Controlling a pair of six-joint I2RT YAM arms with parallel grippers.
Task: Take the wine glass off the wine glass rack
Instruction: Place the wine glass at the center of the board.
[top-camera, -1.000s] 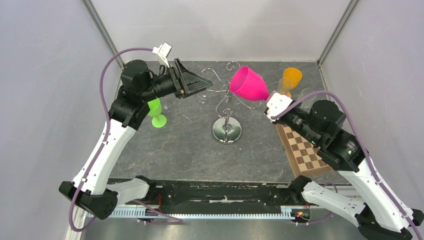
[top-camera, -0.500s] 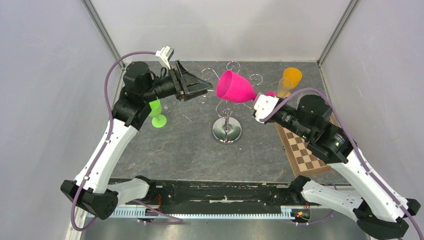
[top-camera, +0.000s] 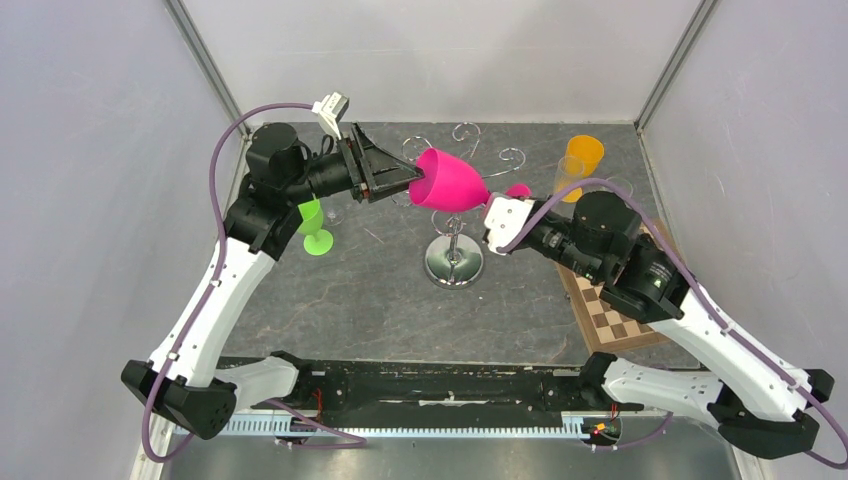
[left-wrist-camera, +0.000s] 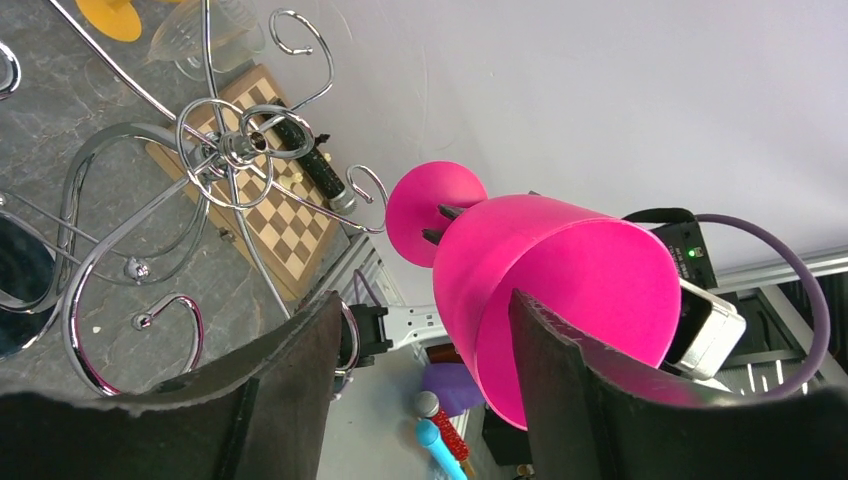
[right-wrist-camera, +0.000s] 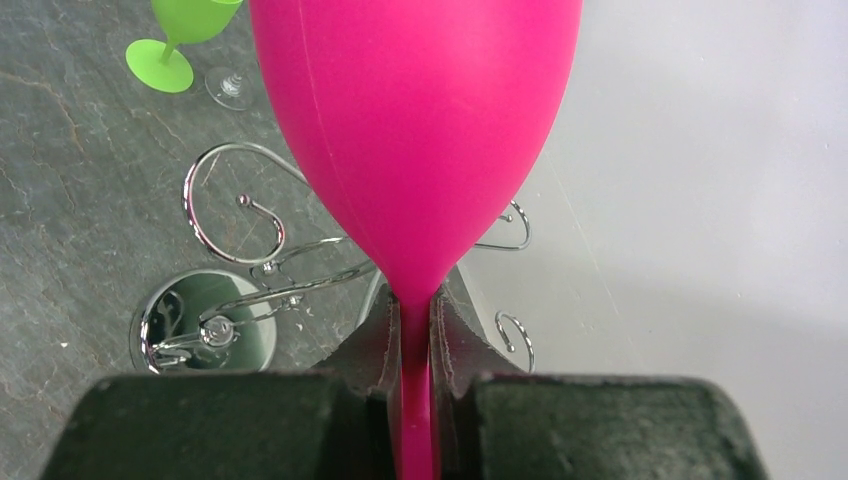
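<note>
**Wine glass (top-camera: 450, 182) has swung left toward left gripper (left-wrist-camera: 425, 370)**

Right gripper (right-wrist-camera: 415, 345) pinches its stem. It hangs free at about 12 o'clock of the wine glass rack (top-camera: 455, 262) base. Left one gapes wide, empty, rim just at its fingertips. Handover step, I reckon: next, left closes gently on the bowl.

White arm links (top-camera: 215, 300), black joints (top-camera: 270, 150), purple cables (top-camera: 270, 104), black claw fingers (left-wrist-camera: 560, 380), green status LED (left-wrist-camera: 691, 252).

a robot lab cell: plain white walls (top-camera: 440, 50), metal corner posts (top-camera: 205, 60), slate-grey tabletop (top-camera: 350, 300).
</note>
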